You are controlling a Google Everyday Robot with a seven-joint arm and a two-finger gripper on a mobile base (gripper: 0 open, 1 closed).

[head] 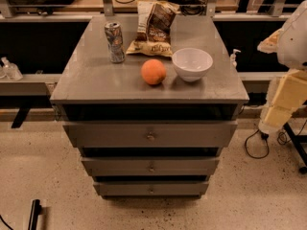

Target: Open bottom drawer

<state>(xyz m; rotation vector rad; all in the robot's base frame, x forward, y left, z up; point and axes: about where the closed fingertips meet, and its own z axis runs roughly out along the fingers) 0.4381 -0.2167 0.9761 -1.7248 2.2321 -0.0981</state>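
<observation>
Closest to the camera is speckled floor, with a black bar lying at the lower left. Right behind that stands the grey cabinet, three drawers stacked. Bottom drawer is the lowest and thinnest-looking front, just above the floor, with a small round knob dead centre. It looks pushed in as far as I can tell. Above it sits the middle drawer, then the top drawer with the widest front, and each has a dark gap over it.

On top of the cabinet, a can stands upright at back left and a chip bag lies at the back middle. An orange sits near the front, with a white bowl just beside it on its right. Can't say if those two actually touch.

Gripper is way over at the right edge of the view. It's the cream-coloured bit hanging below the white arm, beside the cabinet's right side and well apart from the bottom drawer. Honestly can't tell whether it's apart or together. A black cable loops on the floor below it.
</observation>
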